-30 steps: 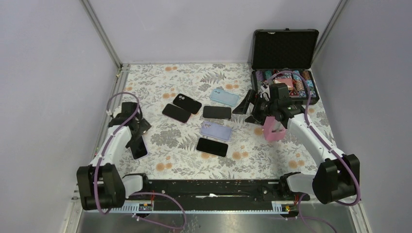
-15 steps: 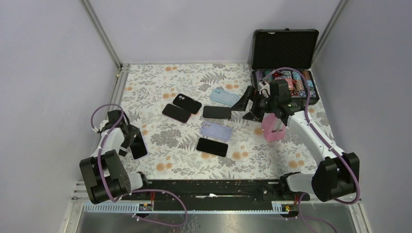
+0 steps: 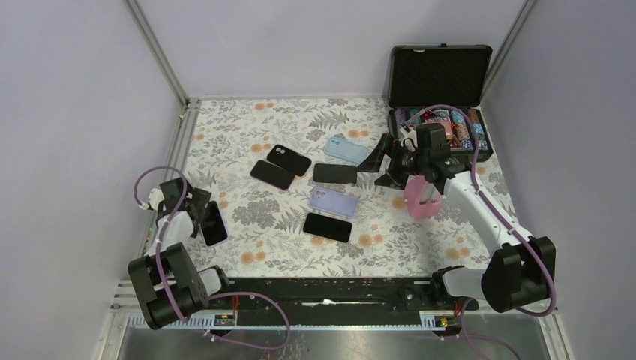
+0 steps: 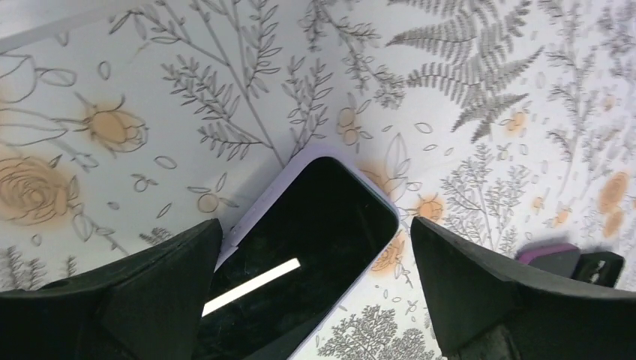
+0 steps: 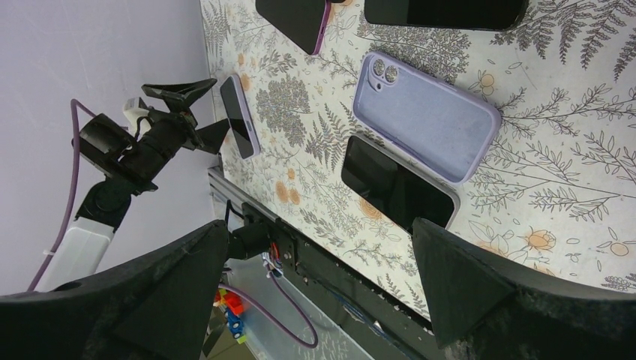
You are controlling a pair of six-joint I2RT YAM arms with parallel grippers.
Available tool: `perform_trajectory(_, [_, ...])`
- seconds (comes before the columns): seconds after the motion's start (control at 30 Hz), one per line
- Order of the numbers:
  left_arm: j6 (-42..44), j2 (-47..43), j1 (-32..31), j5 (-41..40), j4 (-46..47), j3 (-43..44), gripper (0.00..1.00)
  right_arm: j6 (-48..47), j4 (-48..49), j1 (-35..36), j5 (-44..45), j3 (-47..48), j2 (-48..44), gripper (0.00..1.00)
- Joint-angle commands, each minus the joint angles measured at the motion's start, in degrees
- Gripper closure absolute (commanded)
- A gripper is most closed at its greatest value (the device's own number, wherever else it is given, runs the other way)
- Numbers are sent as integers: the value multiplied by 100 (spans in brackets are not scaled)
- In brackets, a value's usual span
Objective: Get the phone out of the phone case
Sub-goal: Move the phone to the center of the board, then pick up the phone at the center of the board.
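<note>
A phone in a lilac case (image 4: 300,247) lies screen up on the floral table near the left edge (image 3: 214,223). My left gripper (image 3: 197,217) hovers low just left of it. In the left wrist view the gripper (image 4: 315,225) is open, with the phone's far end between the wide-spread fingers (image 4: 112,300); neither finger clamps it. My right gripper (image 3: 379,169) is open and empty, raised over the table's right middle. The right wrist view (image 5: 316,247) looks across to the cased phone (image 5: 238,116).
Three bare black phones (image 3: 271,174) (image 3: 334,173) (image 3: 327,226), a dark case (image 3: 289,160), an empty lilac case (image 3: 333,201) and a light blue case (image 3: 346,150) lie mid-table. A pink object (image 3: 419,198) sits under the right arm. An open black suitcase (image 3: 439,75) stands back right.
My left arm has dipped a little and turned, its gripper still close beside the cased phone. The phone barely shifted. The right arm stayed almost still.
</note>
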Motion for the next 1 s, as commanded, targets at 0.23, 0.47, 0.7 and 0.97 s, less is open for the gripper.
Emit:
perform_trajectory(0.23, [-115, -84, -35, 1630, 687, -592, 2, -20, -47, 20, -16, 125, -155, 0])
perform_trajectory(0.47, [402, 549, -545, 990, -475, 11, 1, 267, 377, 20, -114, -209, -228, 0])
perform_trajectory(0.7, [562, 856, -1538, 415, -849, 349, 1, 339, 475, 20, -103, -365, -301, 0])
perform_trajectory(0.97, [763, 1399, -2146, -441, -1681, 975, 1, 431, 545, 21, -98, -442, -376, 0])
